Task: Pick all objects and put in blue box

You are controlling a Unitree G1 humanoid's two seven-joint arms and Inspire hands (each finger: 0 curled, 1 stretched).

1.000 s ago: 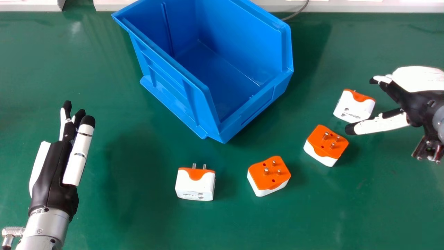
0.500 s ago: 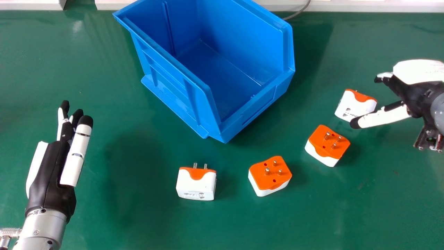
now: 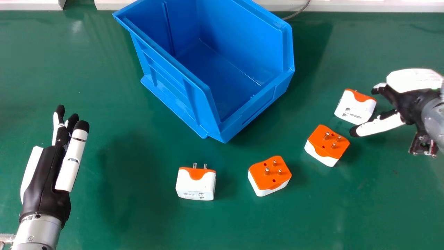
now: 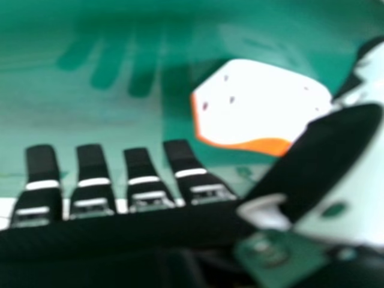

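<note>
While the chunky white-and-orange plastic plug adapter [image 3: 353, 109] lies on the smooth green tabletop [image 3: 104, 222], right of the open-fronted blue plastic box [image 3: 170, 86], the right hand [image 3: 412, 104] is close beside it: fingers extended and released, thumb near its robot-side edge, contact unclear.

Handling, judged: rigid shell, no give under pressure; probably light, though compact; glossy faces, liable to skid or turn if pushed from one side only. Body sturdy; metal pins the part to spare.

Recommended hold: thumb and fingers on opposing white walls, low down, clear of the orange end.

Also on the tabletop, three of like make. Two, an orange-faced, white-sided block with upright metal pins [image 3: 321, 144] and a matching pin-up block [image 3: 262, 178]: hold by the white sides, below the pins. One, a white block with an orange edge and pins pointing away from the robot [image 3: 196, 185]: hold across its width.

Left hand [image 3: 45, 180]: at the view's left, fingers straight, nothing held.
</note>
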